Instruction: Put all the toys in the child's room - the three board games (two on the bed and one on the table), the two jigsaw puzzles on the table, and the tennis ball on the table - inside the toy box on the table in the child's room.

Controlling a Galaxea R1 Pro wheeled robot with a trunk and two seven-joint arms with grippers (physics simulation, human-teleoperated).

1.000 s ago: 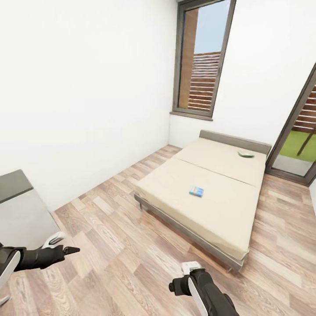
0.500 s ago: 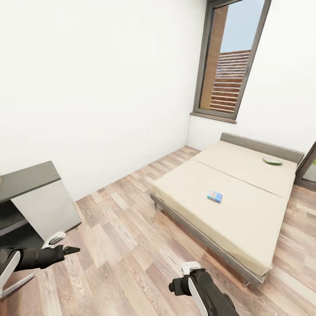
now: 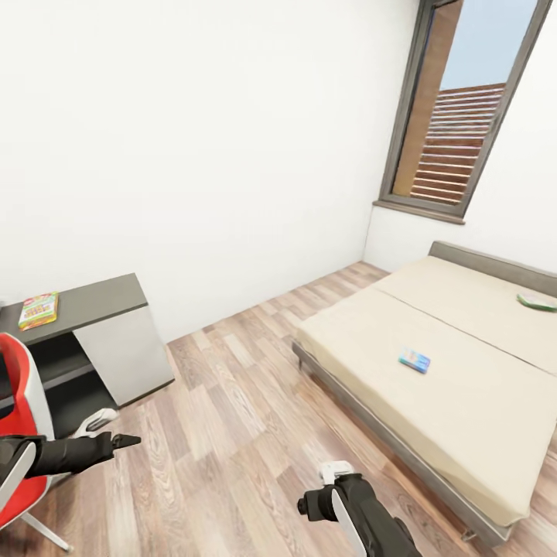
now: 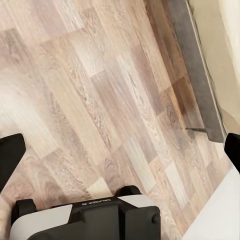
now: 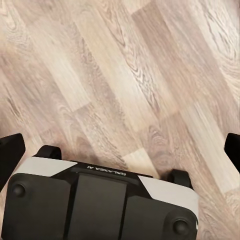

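Observation:
Two flat game boxes lie on the beige bed [image 3: 464, 402] at the right: a blue one [image 3: 414, 360] near its middle and a green one [image 3: 538, 302] by the headboard. A colourful flat box [image 3: 39, 310] rests on the dark grey table [image 3: 93, 300] at the left; I cannot tell whether it is a game or a puzzle. My left gripper [image 3: 114, 431] hangs low over the floor near the table, open and empty, its fingers spread wide in the left wrist view [image 4: 120, 155]. My right gripper [image 3: 323, 486] is low in front of the bed, also open and empty [image 5: 120, 150].
A red and white chair [image 3: 19, 422] stands in front of the table, close to my left arm. Wooden floor [image 3: 232, 418] stretches between table and bed. The bed's grey frame rail [image 4: 197, 75] runs along the floor. A tall window [image 3: 456, 116] is in the far wall.
The camera has swung left, so the bed has slid to the right of the picture and the table, its colourful box and the red chair have come in. Both arms hold the same pose.

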